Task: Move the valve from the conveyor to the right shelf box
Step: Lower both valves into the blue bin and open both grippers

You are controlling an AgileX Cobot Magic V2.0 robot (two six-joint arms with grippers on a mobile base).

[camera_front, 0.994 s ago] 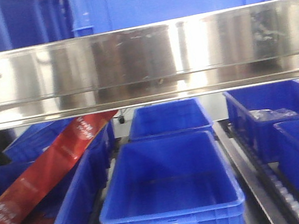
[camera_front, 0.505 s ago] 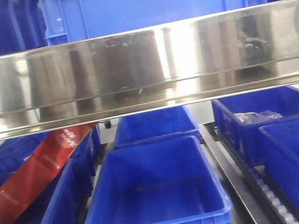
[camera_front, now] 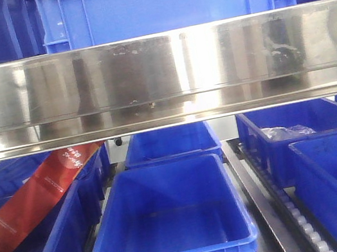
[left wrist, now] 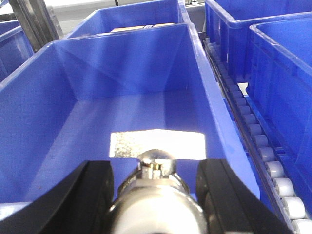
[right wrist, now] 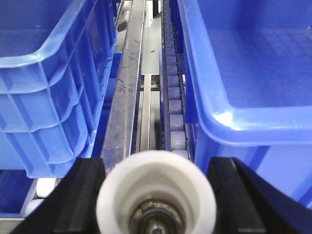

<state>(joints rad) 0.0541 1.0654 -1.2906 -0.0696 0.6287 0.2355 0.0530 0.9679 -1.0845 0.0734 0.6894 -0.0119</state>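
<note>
The left gripper (left wrist: pixel 154 170) has its black, matte jaws clamped on the valve (left wrist: pixel 156 209). The valve has a white smooth body, a metal neck and a shiny rounded cap. It hangs over the near end of a blue box (left wrist: pixel 29 107) of smooth moulded plastic with sloping walls. The floor of this box shows a bright rectangle of reflected light. At 3 o'clock from the box runs a roller track (left wrist: pixel 263 151) of small white cylinders.

The right gripper (right wrist: pixel 157 165) has its jaws closed on a second valve (right wrist: pixel 156 195), seen end-on as a white round cup with a metal core. It is above a scratched steel rail (right wrist: pixel 127 87), between two ribbed blue crates.

In the front view a polished steel beam (camera_front: pixel 160 78) crosses the frame. Below it, at 9 o'clock, a red glossy strip (camera_front: pixel 37 195) leans in a left box. At 3 o'clock a crumpled clear bag (camera_front: pixel 287 131) lies in a right box (camera_front: pixel 254 150).
</note>
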